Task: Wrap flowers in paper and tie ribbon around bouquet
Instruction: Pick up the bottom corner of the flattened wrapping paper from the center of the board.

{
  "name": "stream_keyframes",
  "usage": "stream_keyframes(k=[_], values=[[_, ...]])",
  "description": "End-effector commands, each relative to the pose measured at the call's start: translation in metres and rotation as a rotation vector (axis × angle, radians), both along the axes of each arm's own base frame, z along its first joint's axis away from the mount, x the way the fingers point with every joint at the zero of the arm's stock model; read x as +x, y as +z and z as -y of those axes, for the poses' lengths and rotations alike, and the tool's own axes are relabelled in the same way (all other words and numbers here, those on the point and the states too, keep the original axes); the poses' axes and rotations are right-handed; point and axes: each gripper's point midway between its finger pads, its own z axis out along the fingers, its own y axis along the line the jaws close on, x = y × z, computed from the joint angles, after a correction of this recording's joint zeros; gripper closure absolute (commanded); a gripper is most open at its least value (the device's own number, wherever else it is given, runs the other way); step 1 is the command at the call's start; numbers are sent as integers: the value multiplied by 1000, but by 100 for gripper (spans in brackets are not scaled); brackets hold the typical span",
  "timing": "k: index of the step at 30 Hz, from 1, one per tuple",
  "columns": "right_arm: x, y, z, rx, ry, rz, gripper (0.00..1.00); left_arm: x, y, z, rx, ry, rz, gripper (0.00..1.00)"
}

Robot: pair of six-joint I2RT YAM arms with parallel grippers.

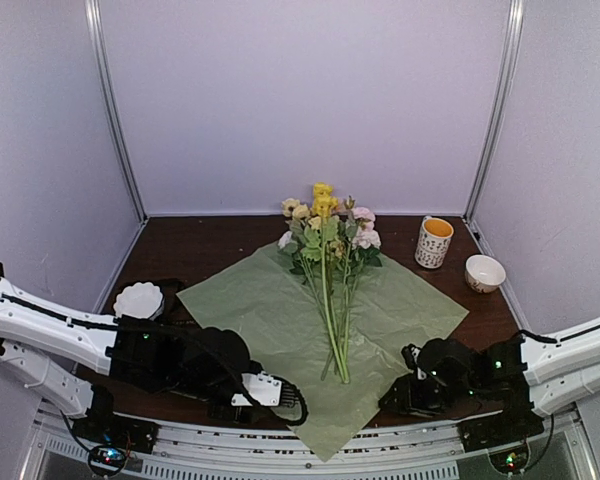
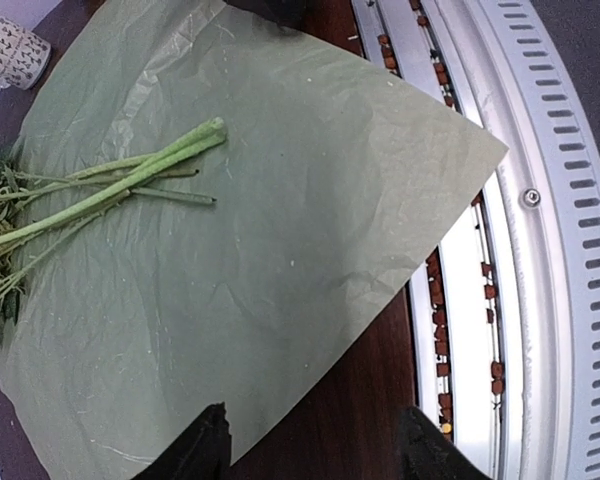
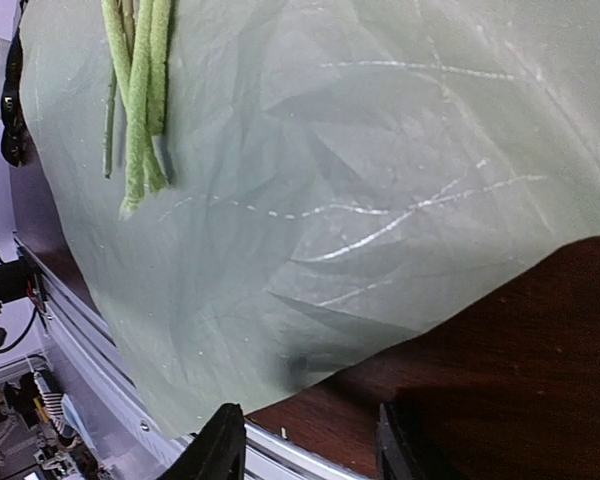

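Nearest you, at 7 o'clock in the top view, the left gripper hovers with its jaws apart and nothing between them. It sits just beside the edge of a large, crinkled, pale green sheet of thin paper. At 5 o'clock the right gripper is likewise parted and empty, close to the paper's opposite near edge.

The paper lies flat like a diamond, its 6 o'clock corner overhanging the slotted metal rail. Expect it to be light, limp and easily torn, so pinch a side corner and fold gently.

On it lie the flowers, small yellow, pink and cream blossoms on thin green stems. The cut ends point to 6 o'clock and the heads to 12. They look fragile, so hold the stems low.

No ribbon shows.

The dark brown wooden table looks smooth, so the paper may slide. Farther off stand a white dish at 9 o'clock, a patterned mug at 1 and a white bowl at 2. Pale walls enclose three sides.
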Motion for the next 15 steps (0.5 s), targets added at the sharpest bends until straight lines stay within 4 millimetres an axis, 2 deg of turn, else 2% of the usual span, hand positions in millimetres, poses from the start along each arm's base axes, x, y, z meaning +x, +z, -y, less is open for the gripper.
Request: stream_keyframes(k=[1,7,15], values=[[1,3,-16,117,-64,-41,53,1,16,22,-80,-26,14,41],[-5,2,-37,193,-58,-121,52,-6,8,29,-85,-65,-7,40],[10,19,-51,279,-94,-91,52,-10,4,35,-77,-158,31,39]])
